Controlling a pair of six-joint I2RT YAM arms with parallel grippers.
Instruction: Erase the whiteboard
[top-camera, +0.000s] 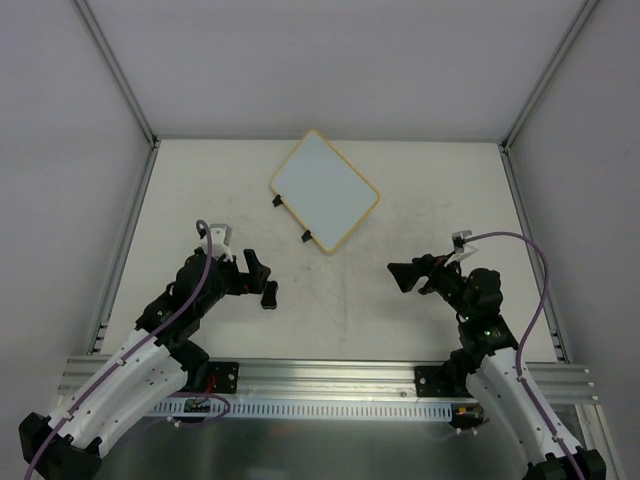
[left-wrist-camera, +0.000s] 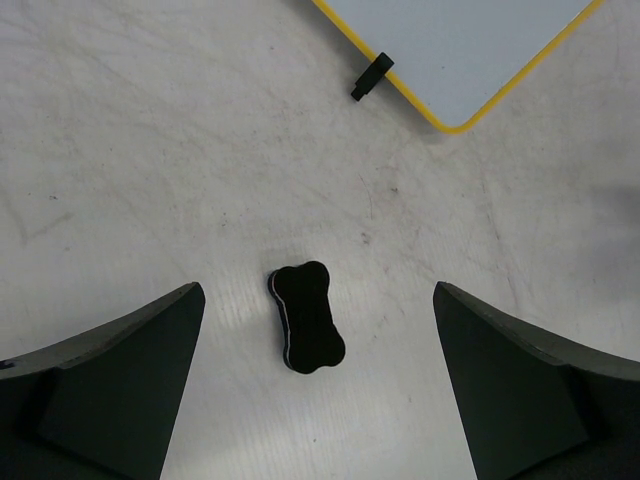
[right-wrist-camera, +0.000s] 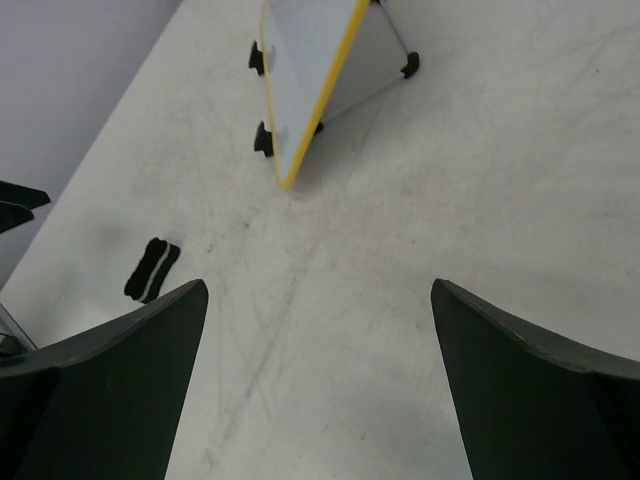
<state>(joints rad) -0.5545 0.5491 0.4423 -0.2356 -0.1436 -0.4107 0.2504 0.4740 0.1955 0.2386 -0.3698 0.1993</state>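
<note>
The left jaws are spread wide and grip nothing. The small black eraser (left-wrist-camera: 307, 317) lies flat on the scuffed white surface (left-wrist-camera: 150, 150) in the gap between them, just ahead of their tips and touching neither. The whiteboard (top-camera: 325, 190) stands propped at a slant, ahead of these jaws and off to their right, one black clip (left-wrist-camera: 371, 76) on its yellow-framed edge facing them. The right jaws are also spread, with only bare surface between them. The whiteboard is ahead and to their left, well apart.
</note>
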